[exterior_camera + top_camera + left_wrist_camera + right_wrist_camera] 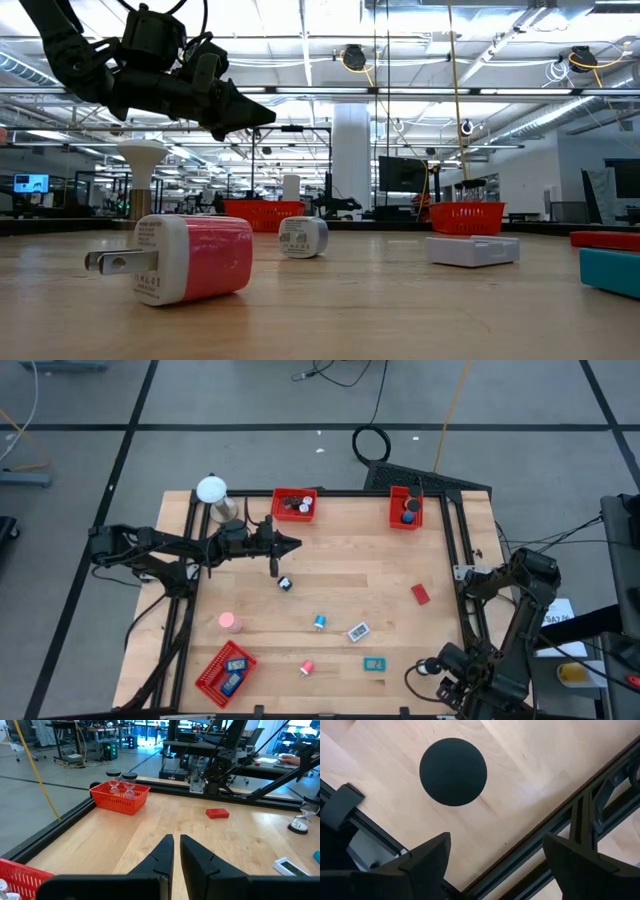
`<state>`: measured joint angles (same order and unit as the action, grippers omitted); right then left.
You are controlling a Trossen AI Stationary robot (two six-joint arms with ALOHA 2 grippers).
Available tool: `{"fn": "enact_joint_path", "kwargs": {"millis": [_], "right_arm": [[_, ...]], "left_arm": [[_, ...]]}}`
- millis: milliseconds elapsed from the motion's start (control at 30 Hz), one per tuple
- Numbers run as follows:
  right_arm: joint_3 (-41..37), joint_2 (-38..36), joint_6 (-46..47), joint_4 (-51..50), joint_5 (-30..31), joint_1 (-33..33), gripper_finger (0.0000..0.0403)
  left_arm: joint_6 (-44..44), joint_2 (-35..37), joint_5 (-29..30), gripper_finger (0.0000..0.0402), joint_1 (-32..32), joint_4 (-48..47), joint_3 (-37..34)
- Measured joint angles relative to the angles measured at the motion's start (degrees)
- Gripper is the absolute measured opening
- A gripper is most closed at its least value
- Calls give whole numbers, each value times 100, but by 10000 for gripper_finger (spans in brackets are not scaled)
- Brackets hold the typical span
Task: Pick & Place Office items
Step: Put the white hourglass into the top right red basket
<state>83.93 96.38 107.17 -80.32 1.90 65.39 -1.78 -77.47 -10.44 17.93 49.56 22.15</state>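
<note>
Small office items lie scattered on the wooden table: a red flat piece [420, 594], a white piece [358, 631], a blue-and-white roll [320, 622], a teal piece [374, 665], a red-and-white plug [190, 258] and a pink roll [230, 622]. My left gripper [290, 543] hovers shut above the far middle of the table, nearly level, pointing toward the right edge; nothing is between its fingers [165, 851]. My right gripper [447, 663] hangs open at the near right corner, pointing down. A black-capped hourglass stands on the wood below it, off to one side of the fingers.
Red mesh trays stand at the far middle [294, 505], far right [405, 508] and near left [225, 672]. A white ball on a stand [212, 490] is at the far left. A black frame rail [545, 840] runs under my right gripper. Bare wood lies mid-table.
</note>
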Motion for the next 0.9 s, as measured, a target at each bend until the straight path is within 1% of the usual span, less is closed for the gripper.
{"fn": "enact_joint_path", "kwargs": {"millis": [167,333,500,600,800,900], "right_arm": [[-141,0,-40,373,573,55,311],[-458,1,-13,712,401,156,311],[-698,1,11,849,560,260,311],[-828,2,-37,1035,557,267,311],[-858,2,-311,1140,598,262,311],[-858,2,-458,1135,892,262,311]], "left_arm": [[0,0,-1,31,0,1,0],[0,0,-2,31,0,2,0],[0,0,-2,31,1,1,0],[0,0,-1,31,0,1,0],[0,0,0,31,0,2,0],[0,0,-1,31,2,2,0]]}}
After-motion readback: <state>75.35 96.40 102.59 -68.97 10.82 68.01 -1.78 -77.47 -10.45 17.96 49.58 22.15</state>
